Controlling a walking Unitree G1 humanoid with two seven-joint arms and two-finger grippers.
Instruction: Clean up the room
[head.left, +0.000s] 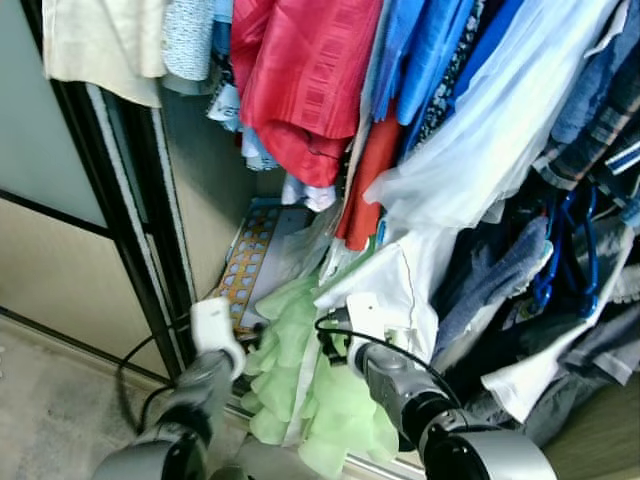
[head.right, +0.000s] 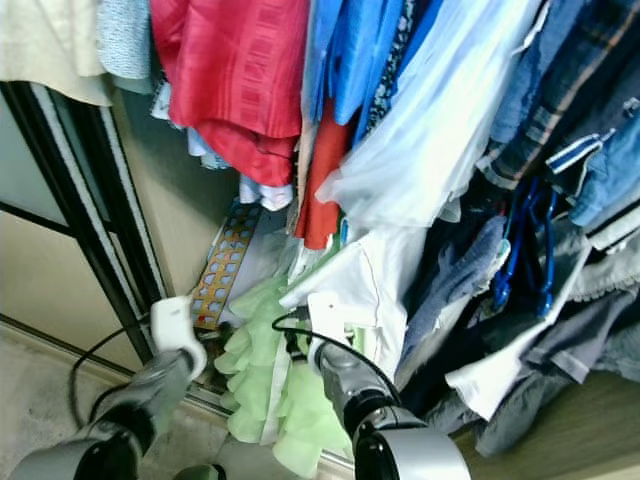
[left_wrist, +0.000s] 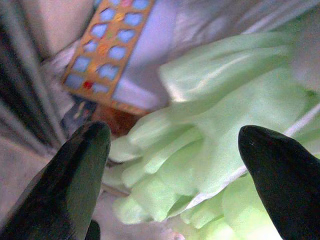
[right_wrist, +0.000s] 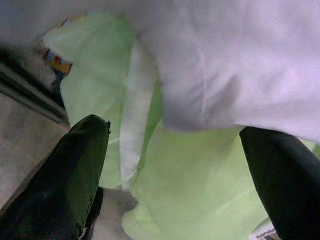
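Both claws hover spread wide and empty over the pale green ruffled garment (head.left: 300, 370) spilling from the wardrobe floor under hanging clothes (head.left: 420, 110): left claw (left_wrist: 172, 165), right claw (right_wrist: 175, 170). Light, limp, slippery-looking; best pinched at a thick ruffle fold

A crowded row of hanging clothes (head.left: 420, 110) fills the wardrobe, with the dark sliding-door frame (head.left: 130, 220) standing at its left. Below the clothes, a pale green ruffled garment (head.left: 300, 370) spills over the wardrobe's bottom edge. Behind it and to its left, a flat patterned box with rows of blue panels (head.left: 250, 260) leans inside against the wardrobe wall. A white shirt (head.left: 390, 285) hangs over the ruffled garment's right part. A tangle of blue plastic hangers (head.left: 570, 250) sits among the clothes farther right.

The left gripper (left_wrist: 172, 170) and right gripper (right_wrist: 175, 175) both face the ruffled garment, fingers spread.
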